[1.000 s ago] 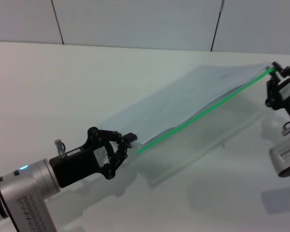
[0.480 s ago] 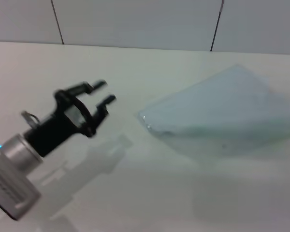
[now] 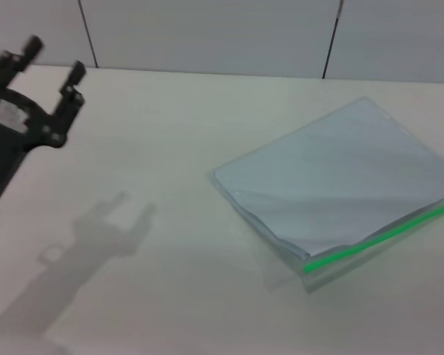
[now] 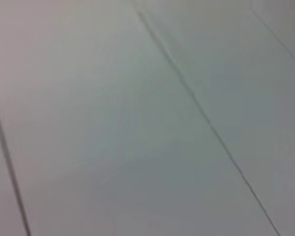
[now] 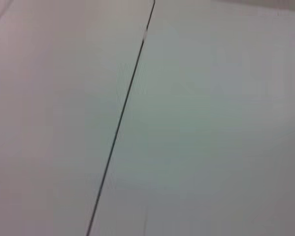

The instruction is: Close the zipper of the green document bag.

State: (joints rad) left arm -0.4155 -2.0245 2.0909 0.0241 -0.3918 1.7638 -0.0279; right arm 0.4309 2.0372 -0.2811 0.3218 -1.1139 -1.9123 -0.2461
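Jaws spread apart and gripping nothing, the black left gripper (image 3: 52,58) is hanging in the air well away from the flat translucent pale blue-grey green document bag (image 3: 340,188). That bag is lying flat on the white table (image 3: 170,296), and its thin bright green zipper (image 3: 381,237) is running along its near long edge. The right gripper is showing nowhere.

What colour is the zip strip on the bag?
Bright green zipper, along the near edge of the pale blue-grey bag; head view.
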